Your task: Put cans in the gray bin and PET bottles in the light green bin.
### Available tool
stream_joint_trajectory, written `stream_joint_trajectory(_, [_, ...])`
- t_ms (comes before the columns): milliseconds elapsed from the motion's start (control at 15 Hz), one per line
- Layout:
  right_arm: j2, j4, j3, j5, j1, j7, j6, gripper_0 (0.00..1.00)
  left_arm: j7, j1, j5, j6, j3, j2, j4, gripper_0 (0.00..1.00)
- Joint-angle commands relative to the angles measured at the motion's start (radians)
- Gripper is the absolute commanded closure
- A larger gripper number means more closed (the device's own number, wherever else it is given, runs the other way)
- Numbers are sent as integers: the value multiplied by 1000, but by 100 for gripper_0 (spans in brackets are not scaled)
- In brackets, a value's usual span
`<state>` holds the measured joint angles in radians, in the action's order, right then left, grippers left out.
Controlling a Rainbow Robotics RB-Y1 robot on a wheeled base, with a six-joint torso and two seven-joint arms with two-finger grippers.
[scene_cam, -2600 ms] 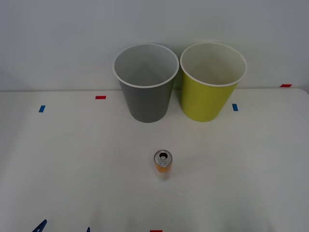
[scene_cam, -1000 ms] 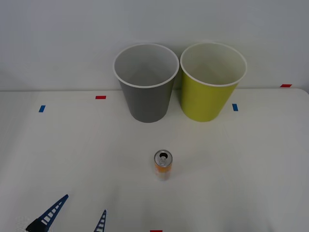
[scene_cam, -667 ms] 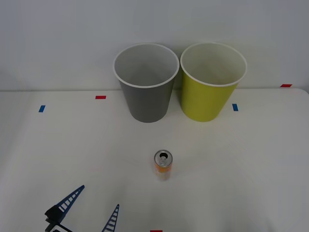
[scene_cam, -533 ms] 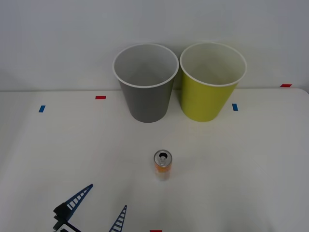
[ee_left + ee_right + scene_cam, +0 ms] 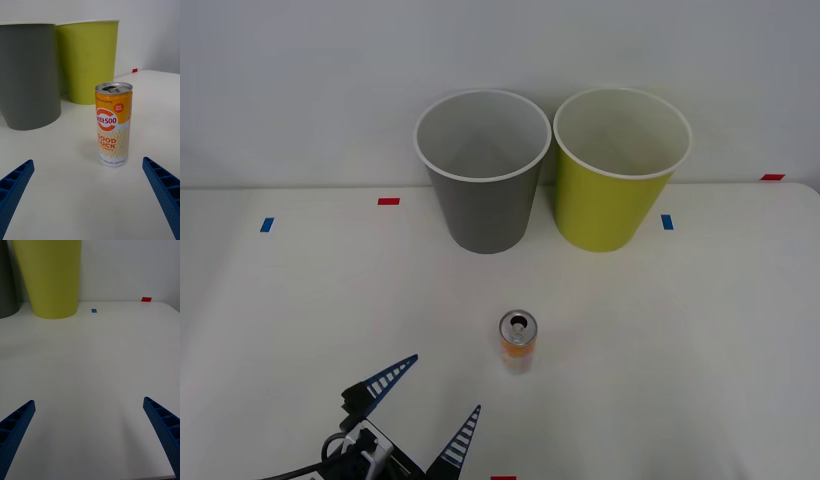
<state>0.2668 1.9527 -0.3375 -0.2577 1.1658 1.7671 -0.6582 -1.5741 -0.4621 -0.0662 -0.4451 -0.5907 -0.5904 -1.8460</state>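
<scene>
A slim can point(image 5: 518, 342) with an orange and white label and a silver top stands upright in the middle of the white table point(image 5: 700, 330). Behind it stand the gray bin point(image 5: 485, 215) and, to its right, the light green bin point(image 5: 610, 210), both upright with nothing showing inside. My left gripper point(image 5: 435, 405) is open, low over the table, near-left of the can and apart from it. In the left wrist view the can point(image 5: 113, 123) stands ahead between the spread fingers of that gripper point(image 5: 88, 161). My right gripper point(image 5: 89, 401) is open over bare table, facing the light green bin point(image 5: 52, 277).
Small tape marks lie on the table: red point(image 5: 388, 201) and blue point(image 5: 267, 225) at the left, blue point(image 5: 667, 222) and red point(image 5: 772, 177) at the right, red point(image 5: 502, 478) at the front edge. A white wall stands close behind the bins.
My left gripper has come in from the bottom-left edge, moving forward and right toward the can, open all the while. The can and both bins have stayed put.
</scene>
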Motion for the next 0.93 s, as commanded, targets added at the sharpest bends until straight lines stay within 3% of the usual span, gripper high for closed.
stream_joint_trajectory(67, [0,0,0,0,0,0,0,0,2,88,-21,2,-41,27,57,0])
stream_joint_trajectory(400, [0,0,0,0,0,0,0,0,5,168,-23,69,-80,80,79,0])
stream_joint_trajectory(933, [0,0,0,0,0,0,0,0,11,247,-43,152,-106,87,80,0])
